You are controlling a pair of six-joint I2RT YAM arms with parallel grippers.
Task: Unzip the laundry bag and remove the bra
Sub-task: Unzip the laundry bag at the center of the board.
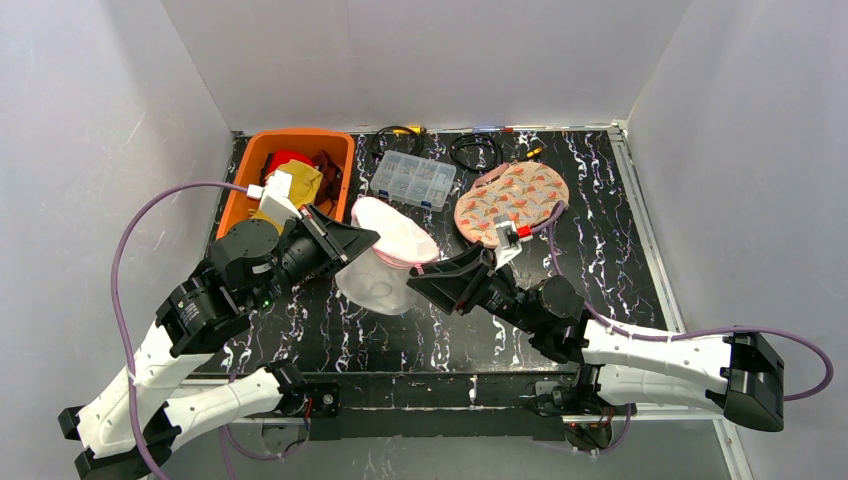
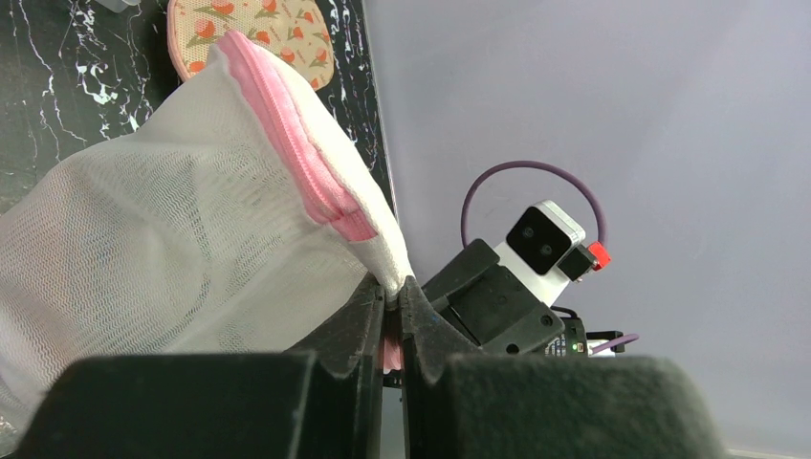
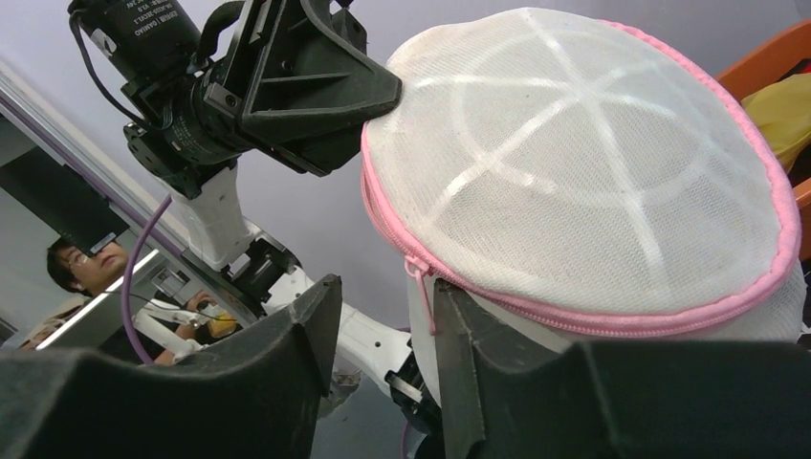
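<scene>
I am watching the left gripper [image 2: 392, 292] clamping tight on the rim of the white mesh laundry bag [image 1: 392, 252], just past the end of its pink zipper [image 2: 287, 134]. The bag is hanging between the two arms over the middle of the black marbled counter [image 1: 600, 260], with its domed top facing the right wrist camera and its lower part sagging toward the surface. I cannot tell whether it is touching down. The zipper is running closed around the rim. The right gripper [image 3: 381, 292] is standing released, jaws apart, with the zipper pull [image 3: 417, 277] dangling in the gap between them. Behind the bag, an orange bin [image 1: 240, 185] of clothes, a clear organizer box [image 1: 412, 180] and a floral pad [image 1: 512, 202] are sitting on the counter.
</scene>
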